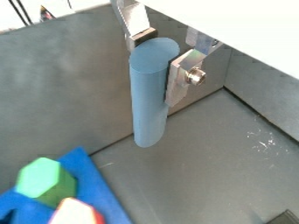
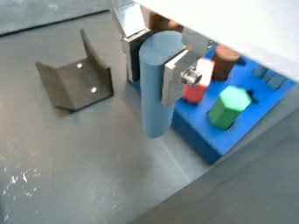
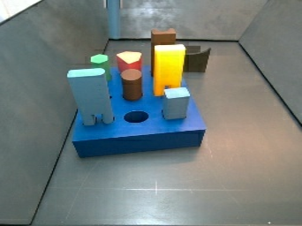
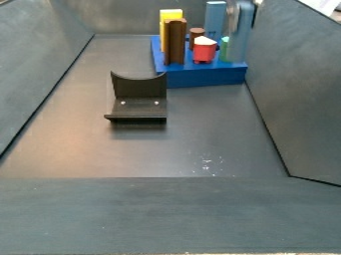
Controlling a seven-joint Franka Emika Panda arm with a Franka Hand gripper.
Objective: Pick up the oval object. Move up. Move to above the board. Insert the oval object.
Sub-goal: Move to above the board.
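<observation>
The oval object is a tall, dull grey-blue post. My gripper is shut on its upper end and holds it upright; it also shows in a wrist view between the silver fingers. The post hangs off the floor beside the bright-blue board, not over it. In a side view the post shows at the top right, in front of the board. The board has an open oval hole near its front.
The board holds a light-blue arched block, a brown cylinder, a yellow block, a small grey-blue cube and a green hexagon. The fixture stands on the floor. Grey walls enclose the floor.
</observation>
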